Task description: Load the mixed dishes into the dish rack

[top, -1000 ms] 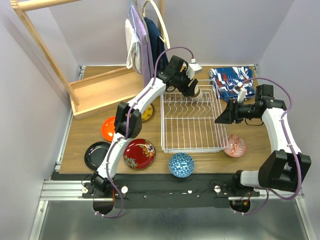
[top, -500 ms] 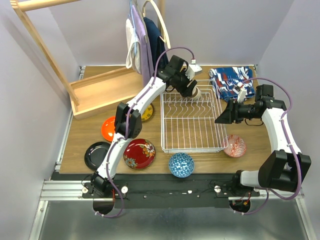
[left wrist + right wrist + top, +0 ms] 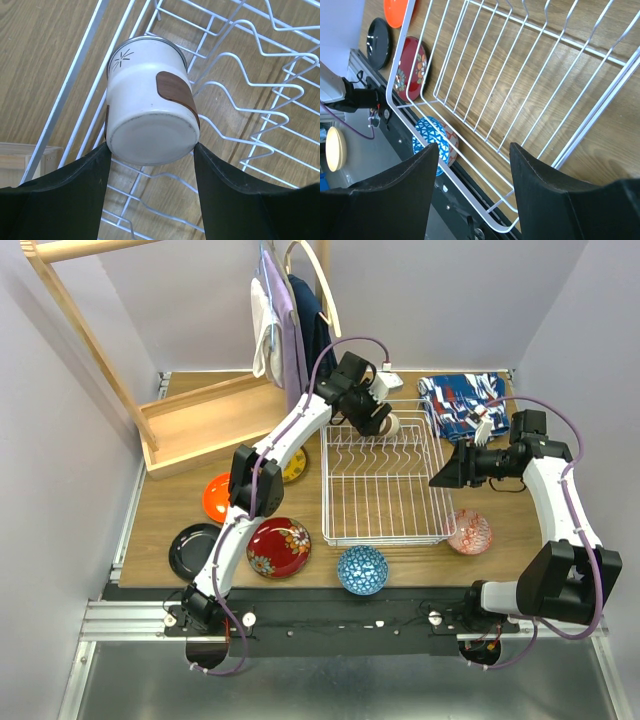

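Observation:
The white wire dish rack (image 3: pixel 380 538) sits mid-table and holds no plates. My left gripper (image 3: pixel 380 418) is shut on the grey-beige cup (image 3: pixel 391 424) at the rack's far edge. In the left wrist view the cup (image 3: pixel 150 107) shows its base toward the camera, pinched between both fingers, over the rack's tines (image 3: pixel 240 65). My right gripper (image 3: pixel 441 479) is open and empty, hovering by the rack's right rim. On the table lie the orange plate (image 3: pixel 214 497), black plate (image 3: pixel 192 549), red floral plate (image 3: pixel 278 546), a yellow-patterned plate (image 3: pixel 296 466) half hidden by the arm, the blue bowl (image 3: pixel 362 569) and the pink bowl (image 3: pixel 469 531).
A blue-red patterned cloth (image 3: pixel 460 405) lies at the back right. A wooden frame (image 3: pixel 200 425) with hanging clothes (image 3: pixel 285 320) stands at the back left. The right wrist view shows the rack's front corner (image 3: pixel 485 75), the blue bowl (image 3: pixel 432 145) and the red floral plate (image 3: pixel 412 67).
My left gripper has shifted slightly back and left with the cup. The right arm has not moved.

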`<state>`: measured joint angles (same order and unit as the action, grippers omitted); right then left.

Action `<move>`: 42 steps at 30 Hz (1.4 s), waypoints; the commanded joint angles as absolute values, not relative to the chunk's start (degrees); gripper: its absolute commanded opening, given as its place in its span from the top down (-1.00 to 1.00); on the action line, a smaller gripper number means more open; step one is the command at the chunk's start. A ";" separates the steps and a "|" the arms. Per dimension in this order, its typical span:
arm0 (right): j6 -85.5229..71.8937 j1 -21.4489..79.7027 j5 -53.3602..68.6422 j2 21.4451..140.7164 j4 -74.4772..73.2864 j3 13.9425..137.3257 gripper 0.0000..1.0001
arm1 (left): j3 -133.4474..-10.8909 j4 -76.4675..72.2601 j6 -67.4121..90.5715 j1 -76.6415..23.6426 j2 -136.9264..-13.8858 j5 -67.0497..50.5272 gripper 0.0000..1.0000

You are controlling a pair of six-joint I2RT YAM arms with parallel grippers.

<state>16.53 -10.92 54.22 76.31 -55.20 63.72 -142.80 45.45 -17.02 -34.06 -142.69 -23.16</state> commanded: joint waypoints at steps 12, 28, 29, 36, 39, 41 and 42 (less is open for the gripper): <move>16.00 -10.90 53.96 74.79 -53.09 62.40 -0.32 | -143.44 43.67 -18.62 -35.33 -136.67 -22.41 0.12; 15.56 -10.90 53.44 75.06 -52.82 62.31 -0.32 | -142.56 42.28 -16.53 -35.68 -139.22 -22.06 0.00; 15.56 -10.90 53.35 75.06 -52.65 62.23 -0.32 | -142.56 42.01 -15.91 -35.77 -138.70 -21.97 -0.07; 15.56 -11.16 53.09 75.06 -52.29 61.96 -0.32 | -137.65 37.55 -16.08 -35.77 -133.60 -18.29 -0.18; 15.38 -11.25 52.91 74.88 -52.12 61.88 -0.32 | -133.34 36.12 -17.31 -36.03 -130.09 -17.58 -0.21; 15.38 -11.42 52.91 74.80 -52.03 61.79 -0.32 | -129.14 36.30 -20.82 -36.47 -127.63 -17.14 -0.39; 15.29 -11.34 52.91 74.97 -52.03 61.70 -0.32 | -126.50 34.47 -22.31 -36.74 -126.40 -16.53 -0.56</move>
